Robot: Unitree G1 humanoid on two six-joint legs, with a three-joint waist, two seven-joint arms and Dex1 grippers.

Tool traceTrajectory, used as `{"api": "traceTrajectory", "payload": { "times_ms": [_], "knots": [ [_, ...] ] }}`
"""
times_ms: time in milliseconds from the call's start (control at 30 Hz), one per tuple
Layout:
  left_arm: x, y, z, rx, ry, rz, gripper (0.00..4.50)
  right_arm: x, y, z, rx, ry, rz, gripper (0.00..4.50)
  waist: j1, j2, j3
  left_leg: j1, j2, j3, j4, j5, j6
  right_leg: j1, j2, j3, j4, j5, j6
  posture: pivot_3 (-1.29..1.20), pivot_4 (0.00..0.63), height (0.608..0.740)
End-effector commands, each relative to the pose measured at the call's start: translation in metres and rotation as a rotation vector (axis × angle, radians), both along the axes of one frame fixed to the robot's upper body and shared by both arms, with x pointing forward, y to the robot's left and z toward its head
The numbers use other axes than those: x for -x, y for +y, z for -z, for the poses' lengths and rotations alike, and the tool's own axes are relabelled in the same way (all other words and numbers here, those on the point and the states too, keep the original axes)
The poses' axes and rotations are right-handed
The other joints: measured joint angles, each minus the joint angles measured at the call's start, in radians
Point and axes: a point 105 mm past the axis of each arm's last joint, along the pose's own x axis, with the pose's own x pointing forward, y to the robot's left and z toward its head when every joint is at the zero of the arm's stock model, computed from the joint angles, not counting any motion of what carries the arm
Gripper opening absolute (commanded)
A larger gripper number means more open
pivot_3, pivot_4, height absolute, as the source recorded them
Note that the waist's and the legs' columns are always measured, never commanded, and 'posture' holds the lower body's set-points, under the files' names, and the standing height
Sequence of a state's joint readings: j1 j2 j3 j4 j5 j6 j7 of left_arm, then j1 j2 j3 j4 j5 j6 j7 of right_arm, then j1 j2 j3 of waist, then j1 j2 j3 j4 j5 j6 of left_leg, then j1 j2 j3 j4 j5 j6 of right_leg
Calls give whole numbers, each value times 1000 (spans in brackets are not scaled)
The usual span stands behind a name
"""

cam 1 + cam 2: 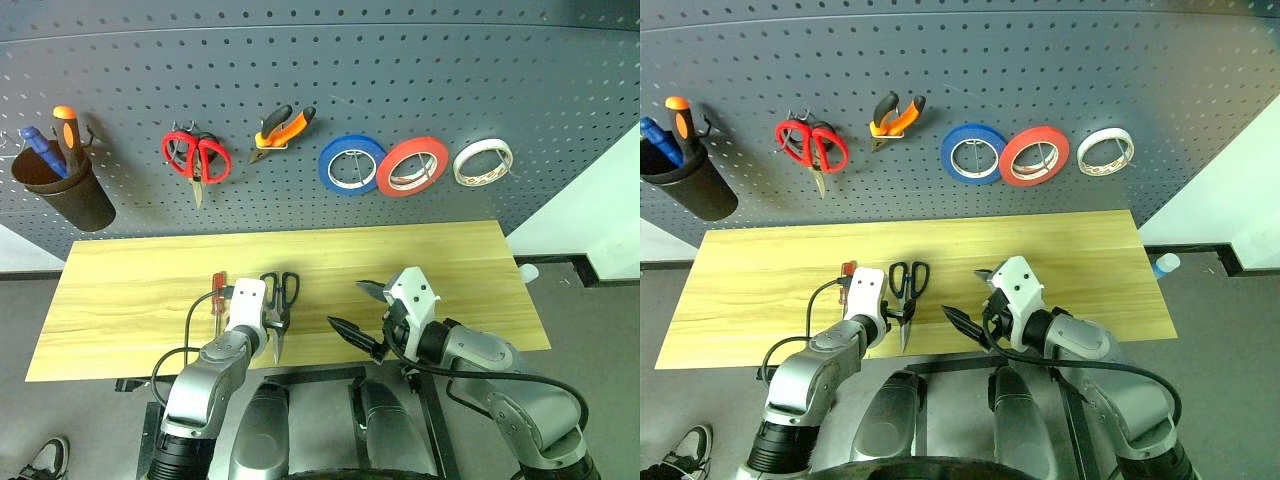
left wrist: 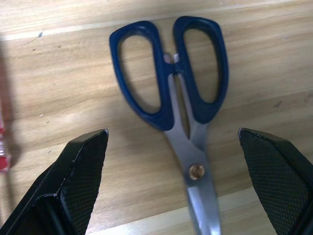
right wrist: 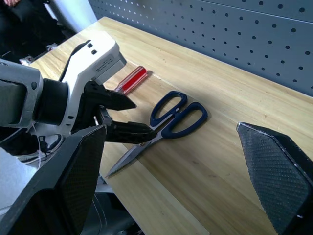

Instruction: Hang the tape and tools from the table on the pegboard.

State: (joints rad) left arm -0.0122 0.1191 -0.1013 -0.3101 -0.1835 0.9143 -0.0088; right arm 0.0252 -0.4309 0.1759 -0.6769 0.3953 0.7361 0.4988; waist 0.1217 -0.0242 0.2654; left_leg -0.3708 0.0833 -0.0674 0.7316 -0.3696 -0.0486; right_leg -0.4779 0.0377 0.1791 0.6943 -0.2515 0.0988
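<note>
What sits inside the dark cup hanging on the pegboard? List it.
From the cup on the pegboard rise an orange-topped screwdriver and a blue handle. Their lower ends are hidden by the cup's wall.

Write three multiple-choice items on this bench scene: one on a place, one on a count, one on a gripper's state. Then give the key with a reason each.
1. Where do the dark-handled scissors lie?
A. on the table
B. on the pegboard
C. in the cup

2. How many tape rolls hang on the pegboard?
A. one
B. two
C. three

3. How is the left gripper?
A. shut on the scissors
B. open over the scissors
C. shut on the screwdriver

Key:
1 A, they lie flat on the wood.
2 C, blue, red and cream rolls hang in a row.
3 B, its fingers stand apart on either side of the blades.
</note>
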Motion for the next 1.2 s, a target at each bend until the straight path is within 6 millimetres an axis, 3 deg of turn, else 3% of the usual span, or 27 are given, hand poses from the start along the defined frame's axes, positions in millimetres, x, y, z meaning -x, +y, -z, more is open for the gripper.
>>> {"api": "traceTrajectory", "payload": {
  "times_ms": [33, 400, 1200],
  "knots": [
    [-2, -1, 3, 0, 26, -11, 4472, 5, 5, -14, -19, -53, -23, 4452, 0, 0, 0, 0, 0, 0, 0, 0, 0, 0, 0, 0, 0, 0, 0, 254, 185, 677],
    [-6, -2, 19, -25, 135, -59, 4472, 8, 5, -13, -17, -45, -12, 4452, 0, 0, 0, 0, 0, 0, 0, 0, 0, 0, 0, 0, 0, 0, 0, 249, 189, 677],
    [7, 4, 47, -107, 303, -60, 4472, 9, 10, -17, -24, -58, -5, 4452, -10, 9, -20, 4, 0, 0, -1, 0, 0, 4, 0, 0, 0, 0, 0, 241, 194, 677]
  ]
}}
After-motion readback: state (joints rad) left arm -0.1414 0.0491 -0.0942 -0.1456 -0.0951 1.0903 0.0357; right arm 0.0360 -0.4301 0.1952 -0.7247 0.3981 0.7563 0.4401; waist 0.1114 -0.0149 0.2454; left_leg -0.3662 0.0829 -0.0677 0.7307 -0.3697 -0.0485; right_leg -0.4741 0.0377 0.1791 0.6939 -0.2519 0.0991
